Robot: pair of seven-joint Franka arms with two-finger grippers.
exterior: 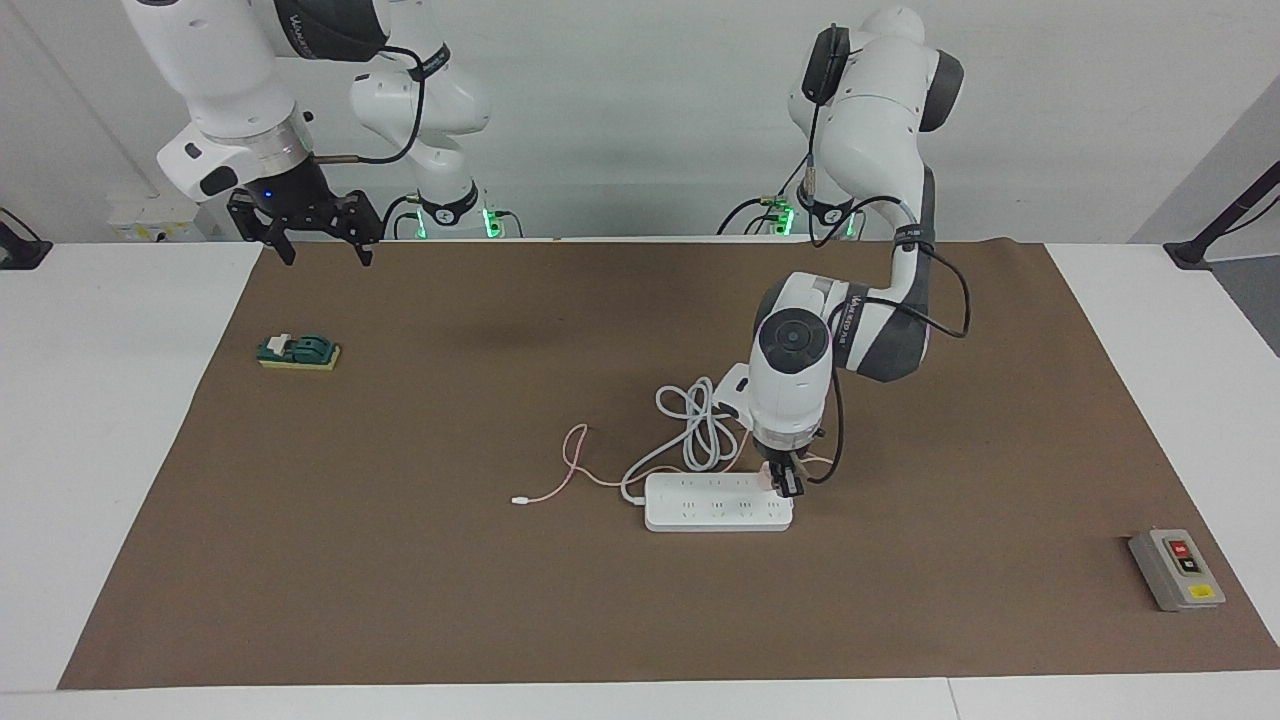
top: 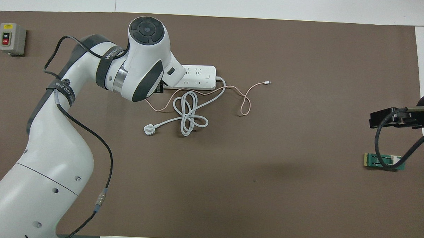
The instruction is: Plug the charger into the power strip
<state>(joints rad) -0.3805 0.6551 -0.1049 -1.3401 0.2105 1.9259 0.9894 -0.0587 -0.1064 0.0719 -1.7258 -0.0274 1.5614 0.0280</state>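
The charger (exterior: 768, 477) is gripped by the left gripper (exterior: 787, 483) and held upright over the power strip (exterior: 718, 502), at its end toward the left arm, so the prongs can be pressed into an outlet. The right gripper (exterior: 318, 245) is kept waiting with fingers spread, over the mat's right side.

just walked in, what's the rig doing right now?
The left hand is down at the power strip, at the strip's end toward the left arm's side of the table, holding the pink charger right at the sockets. Whether the prongs are seated can't be told. The charger's thin pink cable trails off across the mat, and the strip's own white cord lies looped nearer the robots. The right hand waits, open, raised over the mat's right side.
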